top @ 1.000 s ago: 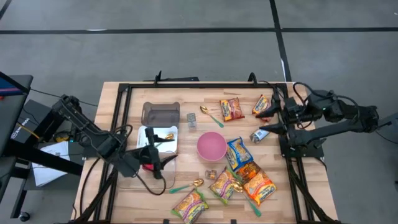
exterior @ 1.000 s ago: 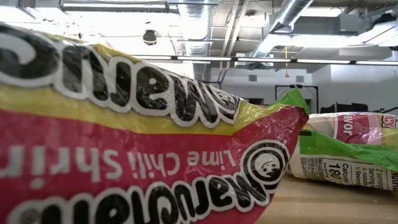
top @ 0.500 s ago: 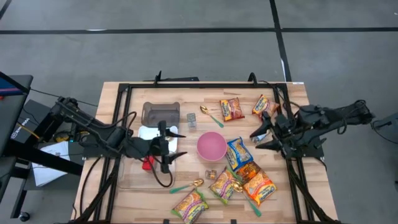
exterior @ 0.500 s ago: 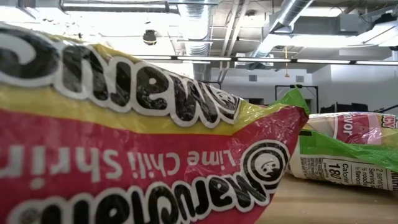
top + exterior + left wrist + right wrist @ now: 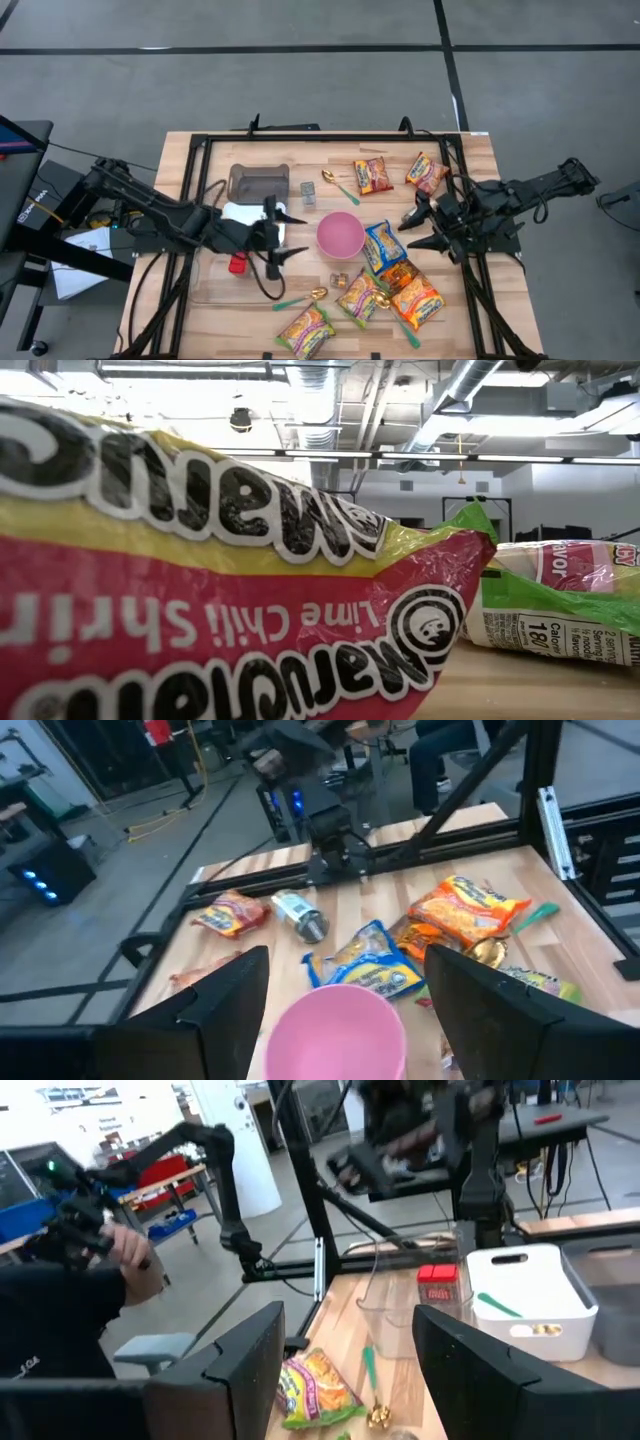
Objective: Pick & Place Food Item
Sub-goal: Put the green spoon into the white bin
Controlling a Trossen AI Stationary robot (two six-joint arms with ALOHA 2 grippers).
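Several noodle packets lie on the wooden table: an orange one (image 5: 372, 175), a blue one (image 5: 383, 247), and one at the near edge (image 5: 307, 330). A pink bowl (image 5: 340, 235) stands mid-table. My left gripper (image 5: 290, 232) hovers open just left of the bowl, pointing at it, with nothing between its fingers. In its wrist view the bowl (image 5: 335, 1030) sits below the gripper (image 5: 345, 960). My right gripper (image 5: 412, 228) hovers open right of the blue packet, empty, also in its wrist view (image 5: 350, 1330). The low view is filled by a packet (image 5: 200, 580) lying flat.
A white bin (image 5: 250, 222), a grey bin (image 5: 258, 182) and a clear container (image 5: 215, 275) holding a red-lidded item (image 5: 237, 263) stand at the left. Spoons (image 5: 340, 185) (image 5: 300, 297) and a small can (image 5: 308, 193) lie about. A black frame (image 5: 330, 135) rims the table. A person (image 5: 60, 1300) stands beyond it.
My left gripper has swung from above the clear container toward the table's right, up to the pink bowl, turning level. My right gripper has sunk and gone toward the near edge and a little left, from beside the far-right packet to beside the blue one. Both stay open.
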